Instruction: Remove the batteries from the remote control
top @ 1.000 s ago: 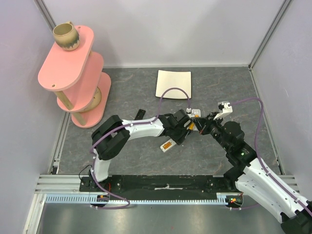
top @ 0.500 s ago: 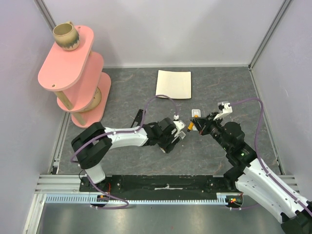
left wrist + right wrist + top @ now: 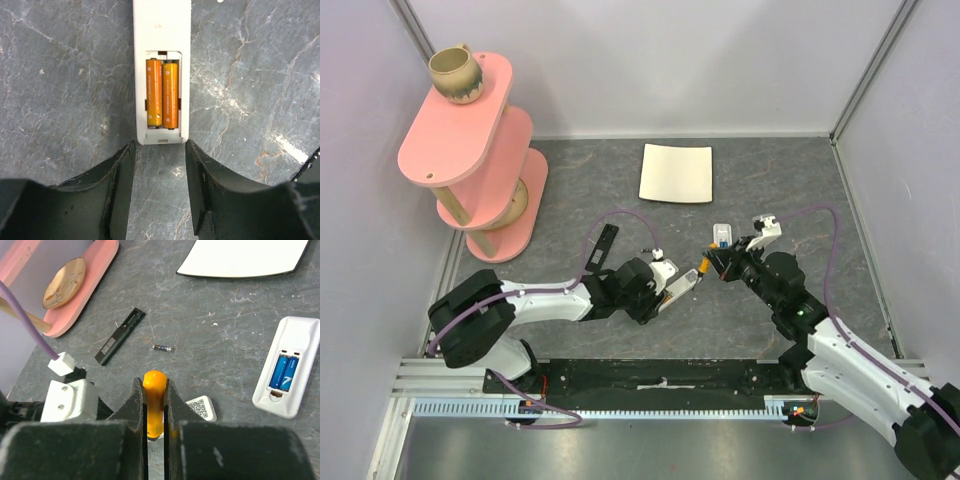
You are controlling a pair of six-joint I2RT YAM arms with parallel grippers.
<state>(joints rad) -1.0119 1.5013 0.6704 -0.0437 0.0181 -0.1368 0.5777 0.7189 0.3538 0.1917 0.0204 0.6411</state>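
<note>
Grey stone-patterned table (image 3: pixel 790 190). White remote control (image 3: pixel 161 50) lies bay-up, with two orange batteries (image 3: pixel 170 95) seated side by side. Fingers of the left gripper (image 3: pixel 160 148) are spread, flanking its near end. Right gripper (image 3: pixel 155 390) pinches an orange-handled tool (image 3: pixel 154 381).

Top external looks steeply down from behind the arm bases over the whole bench (image 3: pixel 770 190). Left wrist faces straight down, close over the remote control (image 3: pixel 161 50). Right wrist looks slantwise ahead, sharing the pink shelf (image 3: pixel 97 265) with the top view.
</note>
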